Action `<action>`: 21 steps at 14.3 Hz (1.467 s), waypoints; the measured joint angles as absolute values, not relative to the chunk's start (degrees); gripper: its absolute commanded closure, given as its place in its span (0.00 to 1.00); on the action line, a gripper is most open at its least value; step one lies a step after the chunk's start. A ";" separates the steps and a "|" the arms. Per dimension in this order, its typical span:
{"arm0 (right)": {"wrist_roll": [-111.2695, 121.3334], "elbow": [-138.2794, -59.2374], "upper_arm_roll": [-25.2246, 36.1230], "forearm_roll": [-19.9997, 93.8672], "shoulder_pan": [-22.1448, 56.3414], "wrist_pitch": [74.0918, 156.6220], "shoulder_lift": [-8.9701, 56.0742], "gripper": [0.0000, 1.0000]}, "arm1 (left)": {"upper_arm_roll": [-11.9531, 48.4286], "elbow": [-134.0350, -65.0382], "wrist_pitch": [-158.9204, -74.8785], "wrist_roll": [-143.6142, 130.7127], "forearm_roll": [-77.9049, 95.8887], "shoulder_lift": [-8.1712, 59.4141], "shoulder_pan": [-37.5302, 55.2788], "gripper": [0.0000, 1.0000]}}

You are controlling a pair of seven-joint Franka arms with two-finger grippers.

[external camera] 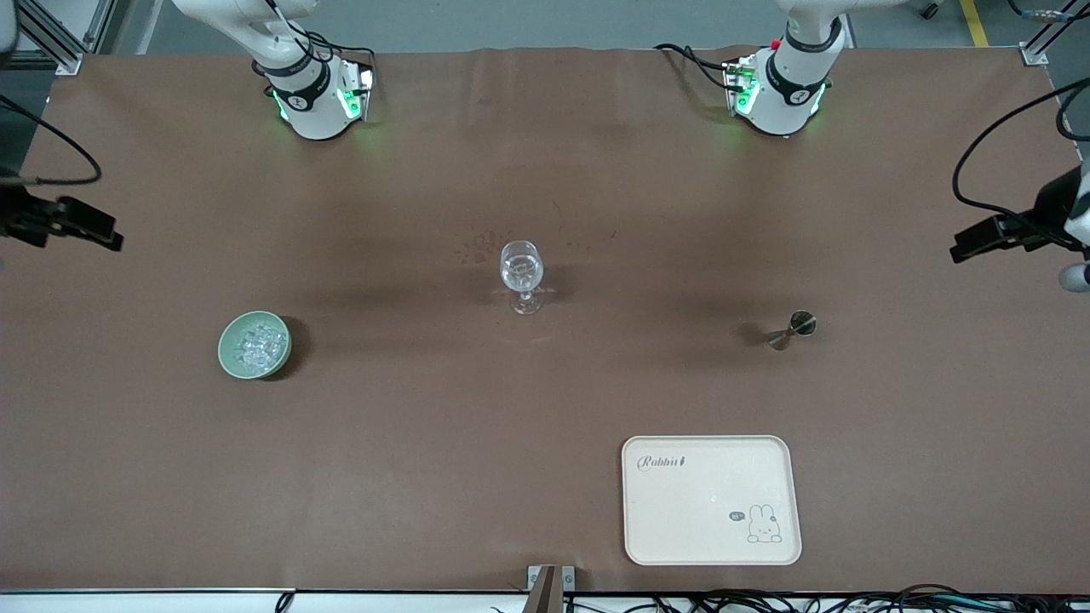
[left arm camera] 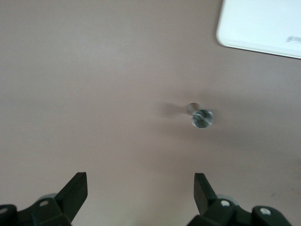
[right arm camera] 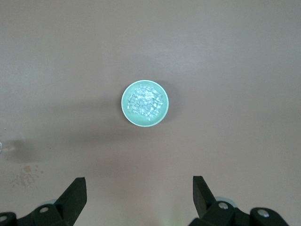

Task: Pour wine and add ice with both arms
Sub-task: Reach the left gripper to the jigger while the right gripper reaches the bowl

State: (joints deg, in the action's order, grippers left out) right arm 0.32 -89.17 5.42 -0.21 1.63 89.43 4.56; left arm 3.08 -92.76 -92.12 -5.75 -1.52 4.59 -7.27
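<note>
lowest in the front frame, one cream tray [external camera: 711, 500] reads "rabbit" beside a drawn bunny. mid-frame stand one stemmed glass [external camera: 521, 274] at centre, one small metal jigger [external camera: 792, 329] toward the frame's right, and one green bowl [external camera: 254, 344] heaped with ice [external camera: 260, 343] toward its left, all on the brown tabletop [external camera: 426, 443]. my left end effector [left arm camera: 140, 188] hangs wide over the jigger, my right end effector [right arm camera: 139, 190] wide over the bowl; both arms are moving.
</note>
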 measured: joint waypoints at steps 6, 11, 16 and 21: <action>2.90 -105.83 5.53 -0.01 1.50 110.99 9.35 0.00 | 3.08 -88.67 -92.68 -10.96 -1.51 18.45 -9.44 0.04; 3.34 -109.07 5.55 -0.01 1.50 118.98 16.26 0.00 | 3.10 -86.84 -92.84 -27.09 5.88 30.07 -10.48 0.04; 6.15 -116.38 5.60 -0.01 1.46 134.02 19.17 0.01 | 3.04 -86.56 -92.87 -40.92 20.18 37.63 -14.35 0.03; 6.54 -117.90 5.59 -0.01 1.47 139.98 22.35 0.03 | 3.04 -86.37 -95.11 -41.67 33.95 45.12 -18.72 0.05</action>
State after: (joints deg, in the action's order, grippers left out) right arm 6.54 -117.90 5.59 -0.01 1.47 139.98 22.35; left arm 3.04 -86.37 -95.11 -41.67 33.95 45.12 -18.72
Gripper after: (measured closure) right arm 0.004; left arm 0.018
